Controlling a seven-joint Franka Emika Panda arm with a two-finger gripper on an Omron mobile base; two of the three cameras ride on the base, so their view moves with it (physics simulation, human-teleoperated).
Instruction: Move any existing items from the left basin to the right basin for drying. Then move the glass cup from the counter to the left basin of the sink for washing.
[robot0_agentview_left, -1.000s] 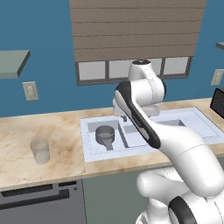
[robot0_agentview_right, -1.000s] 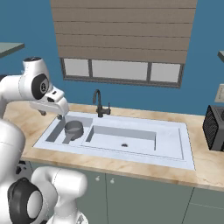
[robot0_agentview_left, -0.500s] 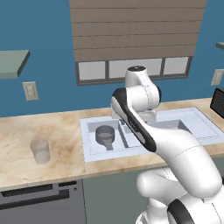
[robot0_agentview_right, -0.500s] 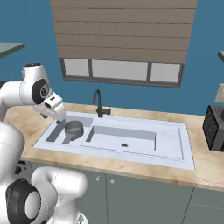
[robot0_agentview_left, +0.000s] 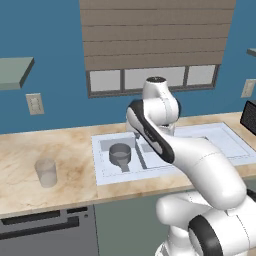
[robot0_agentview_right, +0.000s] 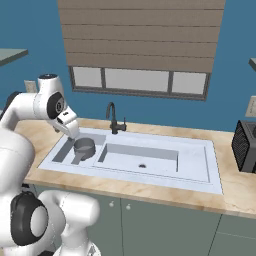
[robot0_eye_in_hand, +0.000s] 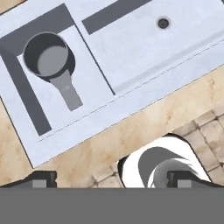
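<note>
At the white sink (robot0_agentview_right: 212, 167) set in the beige counter (robot0_agentview_left: 20, 165), a dark-grey saucepan (robot0_agentview_left: 120, 155) sits in the narrower left basin (robot0_agentview_right: 62, 150), its stubby handle toward the front rim. The left base view alone takes in the glass cup (robot0_agentview_left: 46, 172), upright on the counter well to the left of the sink. The right base view adds the black faucet (robot0_agentview_right: 114, 119) behind the wider right basin (robot0_agentview_right: 150, 155). From above, the gripper (robot0_eye_in_hand: 111, 178) hangs fully spread and empty, fingertips (robot0_eye_in_hand: 40, 178) at the frame's bottom. The arm's forearm crosses the sink's middle in the left base view.
</note>
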